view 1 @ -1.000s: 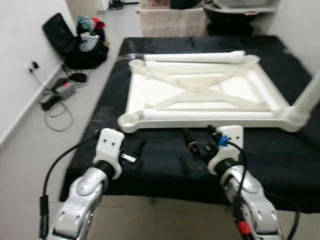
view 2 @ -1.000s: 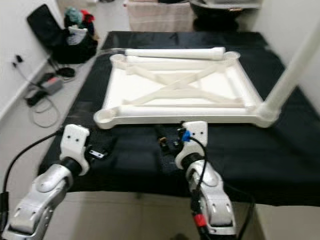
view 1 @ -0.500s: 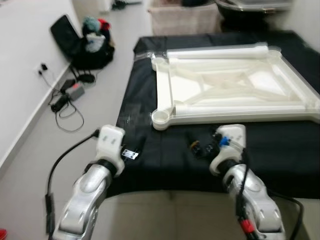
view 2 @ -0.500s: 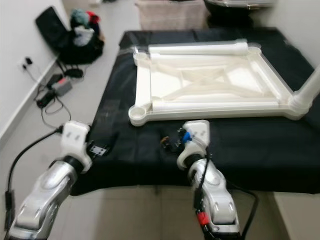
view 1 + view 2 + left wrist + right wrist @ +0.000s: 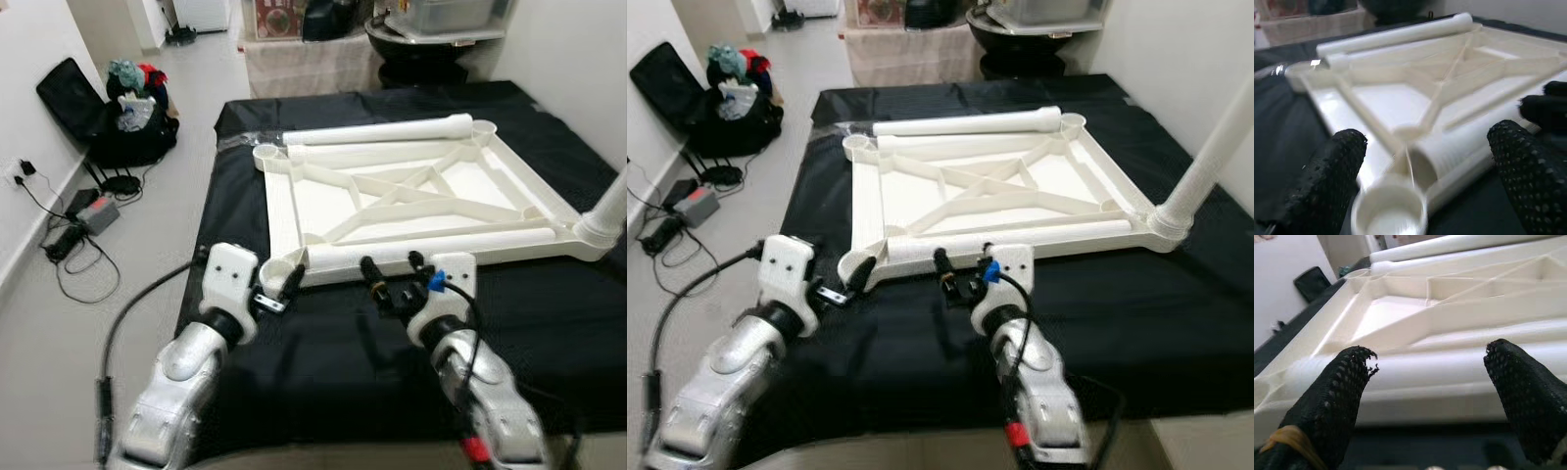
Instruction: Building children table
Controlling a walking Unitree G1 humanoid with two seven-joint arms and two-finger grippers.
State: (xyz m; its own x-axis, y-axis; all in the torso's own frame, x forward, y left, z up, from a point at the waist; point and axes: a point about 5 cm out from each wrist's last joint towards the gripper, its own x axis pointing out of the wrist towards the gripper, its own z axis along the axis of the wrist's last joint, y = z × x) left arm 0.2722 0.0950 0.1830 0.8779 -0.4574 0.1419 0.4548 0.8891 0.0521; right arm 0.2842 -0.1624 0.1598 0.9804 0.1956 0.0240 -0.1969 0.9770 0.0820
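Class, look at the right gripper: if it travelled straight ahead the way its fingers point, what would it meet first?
Most likely the loose white plastic table leg lying along the near edge of the upturned white table top. The open right gripper faces its side, seemingly just short of touching.

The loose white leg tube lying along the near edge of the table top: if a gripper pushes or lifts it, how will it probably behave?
The near leg tube is round and smooth, so it will probably roll when nudged. Its open end looks hollow in the left wrist view, so it is likely light and stiff. The open right gripper may slip on the glossy plastic.
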